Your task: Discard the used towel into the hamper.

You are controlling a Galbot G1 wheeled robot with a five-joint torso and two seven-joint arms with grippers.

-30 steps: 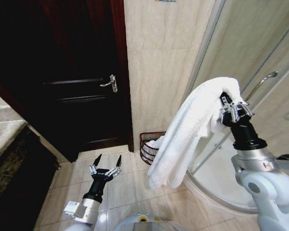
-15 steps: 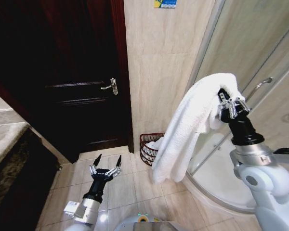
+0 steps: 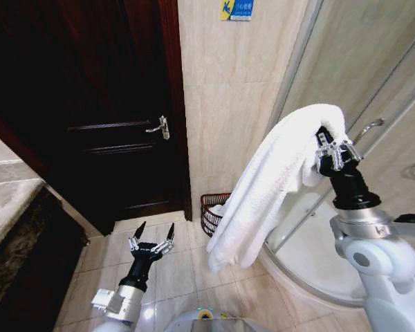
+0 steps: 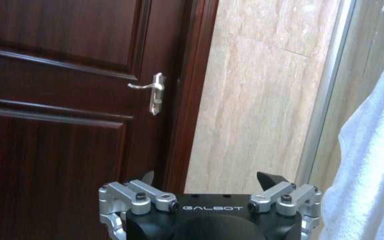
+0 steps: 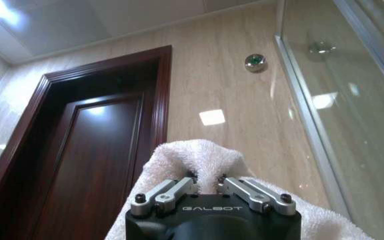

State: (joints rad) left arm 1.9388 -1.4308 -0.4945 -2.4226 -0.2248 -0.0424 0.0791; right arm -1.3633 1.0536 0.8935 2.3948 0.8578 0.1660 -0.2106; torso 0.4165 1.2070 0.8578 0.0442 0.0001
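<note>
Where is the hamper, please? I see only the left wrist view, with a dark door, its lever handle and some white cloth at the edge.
Observer: The hamper stands on the floor against the tiled wall, between the door frame and the shower enclosure, in the head view.
Operator: Thank you. What is holding the cloth?
Observer: The right gripper is shut on the white towel, raised high beside the shower glass.
Operator: Is the towel over the hamper?
Observer: Its hanging end partly covers the hamper in the head view; whether it is directly above, I cannot tell.
Operator: And my left gripper?
Observer: The left gripper is open, low over the floor tiles.
</note>
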